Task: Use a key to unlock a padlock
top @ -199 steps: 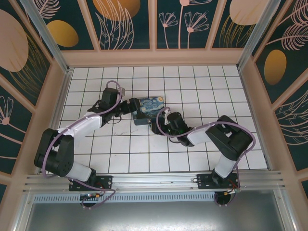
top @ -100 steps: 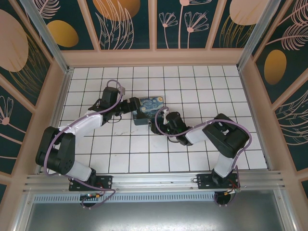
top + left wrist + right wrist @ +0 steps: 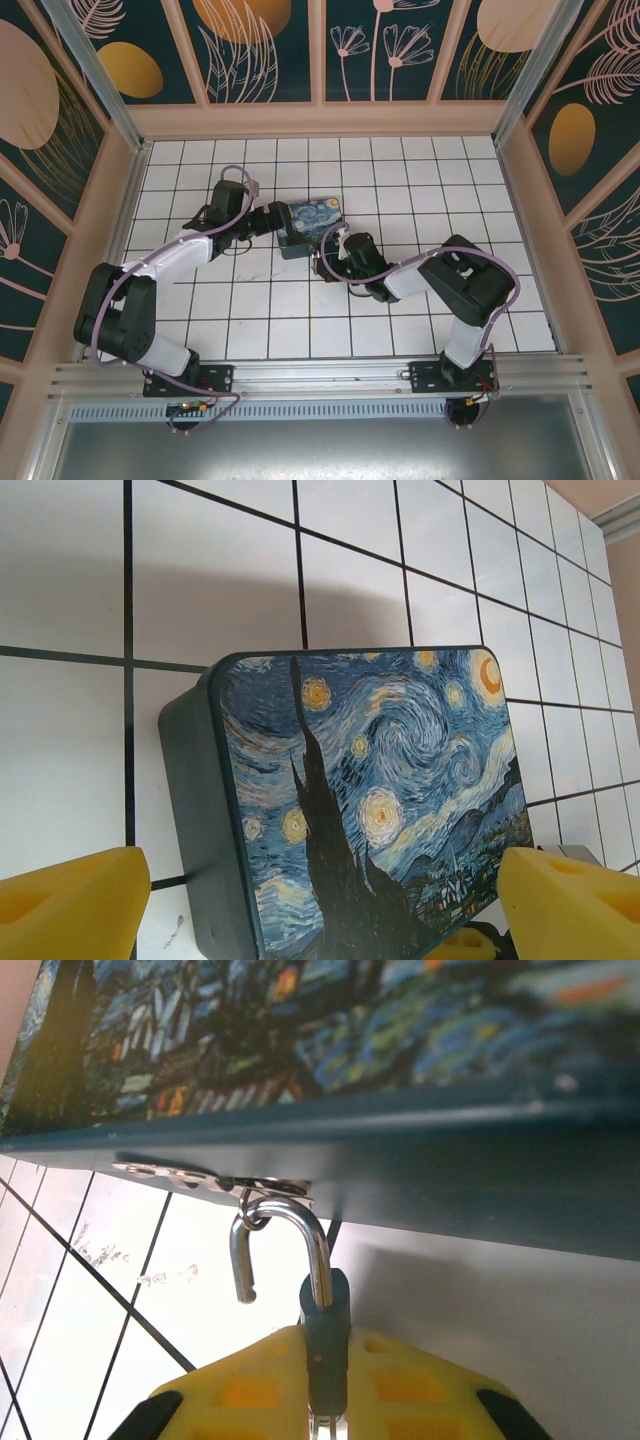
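The box (image 3: pixel 380 780) wears blue-yellow swirls; the padlock (image 3: pixel 325 1325) is teal with a silver shackle (image 3: pixel 318 1255).

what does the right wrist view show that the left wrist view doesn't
Only the right wrist view: the padlock hanging from the hasp on the box, one shackle leg free, its body pinched in the right claw. Only the left wrist view: most of the painted lid, face on, and the left claw, its yellow fingers spread either side of the box; contact unclear. Both: the box and the white tiled floor.

Shiny metal padlock (image 3: pixel 322 1305), glossy painted box (image 3: pixel 370 800)
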You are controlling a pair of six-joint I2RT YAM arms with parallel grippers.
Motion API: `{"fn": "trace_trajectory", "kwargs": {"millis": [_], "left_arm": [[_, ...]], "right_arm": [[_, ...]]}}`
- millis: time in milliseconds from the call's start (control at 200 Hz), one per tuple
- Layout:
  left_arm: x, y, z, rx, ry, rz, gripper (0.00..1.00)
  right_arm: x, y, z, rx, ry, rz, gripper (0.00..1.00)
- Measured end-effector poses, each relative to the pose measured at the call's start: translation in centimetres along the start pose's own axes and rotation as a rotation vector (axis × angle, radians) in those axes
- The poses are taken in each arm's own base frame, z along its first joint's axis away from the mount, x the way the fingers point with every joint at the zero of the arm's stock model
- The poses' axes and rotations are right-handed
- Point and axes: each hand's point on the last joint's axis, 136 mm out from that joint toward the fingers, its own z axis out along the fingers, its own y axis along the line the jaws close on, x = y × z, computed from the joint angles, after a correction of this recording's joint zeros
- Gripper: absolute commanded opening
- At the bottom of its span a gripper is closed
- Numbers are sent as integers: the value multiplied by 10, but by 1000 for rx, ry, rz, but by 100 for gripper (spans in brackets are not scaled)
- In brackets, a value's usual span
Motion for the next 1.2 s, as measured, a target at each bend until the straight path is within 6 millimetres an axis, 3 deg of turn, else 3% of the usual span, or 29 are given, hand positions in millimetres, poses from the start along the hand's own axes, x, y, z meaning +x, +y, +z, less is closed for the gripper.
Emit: {"fn": "trace_trajectory", "kwargs": {"millis": [200, 525, 726, 921, 1201], "left_arm": [[1, 1, 0, -4, 4, 19, 89], [4, 4, 1, -32, 2, 58, 88], [21, 8, 12, -106, 28, 120, 88], [36, 25, 22, -214, 56, 166, 88], [34, 31, 22, -268, 29, 195, 87]], "right_arm": [[0, 0, 0, -2, -3, 37, 0], [-2, -1, -4, -1, -25, 130, 0], [-4, -1, -5, 16, -44, 173, 0], [-4, -2, -5, 28, -58, 202, 0], [-4, -2, -7, 47, -84, 282, 0]]}}
